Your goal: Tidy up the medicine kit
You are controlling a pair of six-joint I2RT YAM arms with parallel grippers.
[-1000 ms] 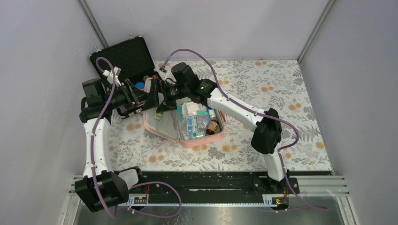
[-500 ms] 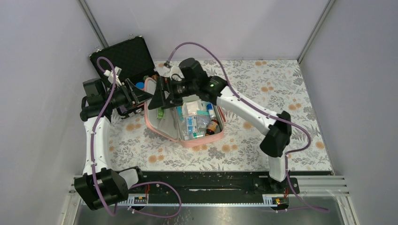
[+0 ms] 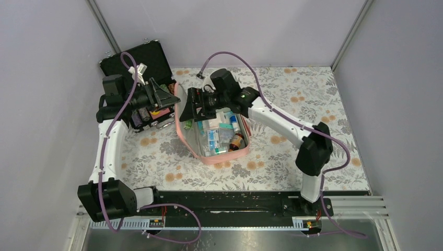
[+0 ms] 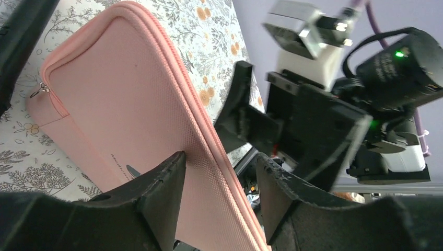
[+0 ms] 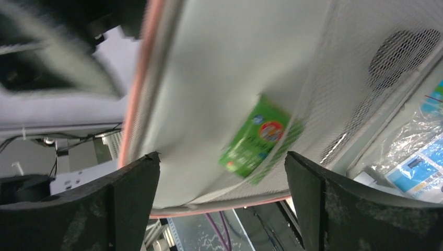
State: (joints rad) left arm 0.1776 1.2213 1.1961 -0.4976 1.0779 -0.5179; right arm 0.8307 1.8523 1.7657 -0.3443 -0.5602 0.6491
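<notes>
From above, the medicine kit (image 3: 220,158) is seen lying open on the floral table (image 3: 313,104), its lid (image 3: 180,112) raised along its left side. A black case (image 3: 141,60) stands behind and to the left of the kit. The left gripper (image 3: 166,98) is set just outside the lid and the right gripper (image 3: 187,107) just inside it.

At the left wrist, the lid's pink edge is straddled by half-parted jaws, with a gap showing at one finger.

At the right wrist, the fingers are spread wide with nothing held. A green packet (image 5: 258,137) is seen in the lid's mesh pocket (image 5: 339,78).
</notes>
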